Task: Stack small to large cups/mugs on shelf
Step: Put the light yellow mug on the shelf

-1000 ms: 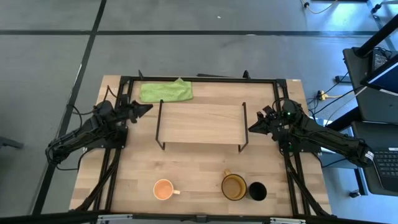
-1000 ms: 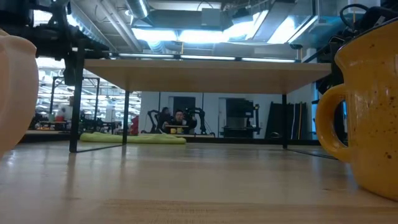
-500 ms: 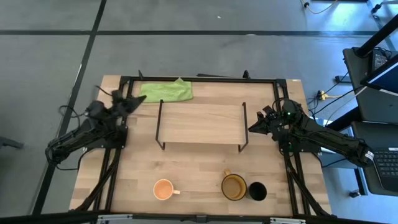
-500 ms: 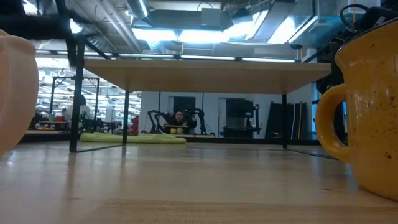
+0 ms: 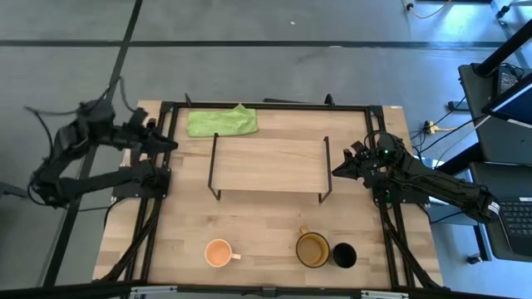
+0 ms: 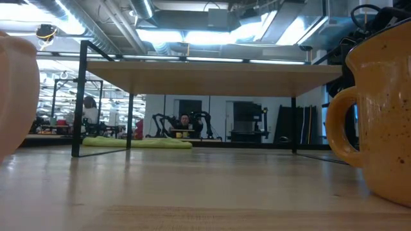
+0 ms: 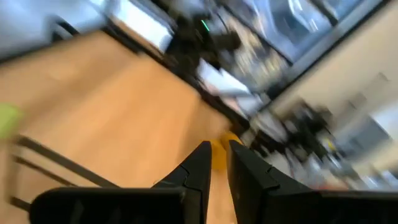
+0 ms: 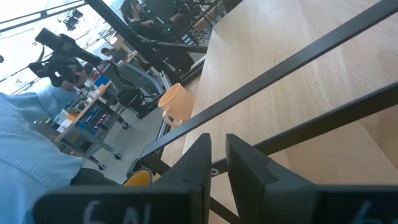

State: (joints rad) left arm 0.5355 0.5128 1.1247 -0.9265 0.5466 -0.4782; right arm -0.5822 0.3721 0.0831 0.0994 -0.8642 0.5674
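The shelf (image 5: 268, 164), a low light-wood board on thin black wire legs, stands in the middle of the table (image 5: 249, 224) with nothing on top of it. All three cups sit on the table well in front of the shelf, near the front edge: the small orange mug (image 5: 218, 252) stands off toward the shelf's left end, while the wider yellow mug (image 5: 312, 248) and the black cup (image 5: 344, 255) stand side by side, just about touching, in front of the shelf's right end. A green cloth (image 5: 221, 122) lies behind the shelf, near its left rear corner. The left hand (image 5: 164, 144) is raised beside the shelf's left end, holding nothing, and in its wrist view its two dark fingers (image 7: 202, 168) stand nearly pressed together with only a narrow gap. The right hand (image 5: 339, 170) waits just beside the shelf's right end, also empty, its fingers (image 8: 200, 163) likewise close together with a slim gap between them.
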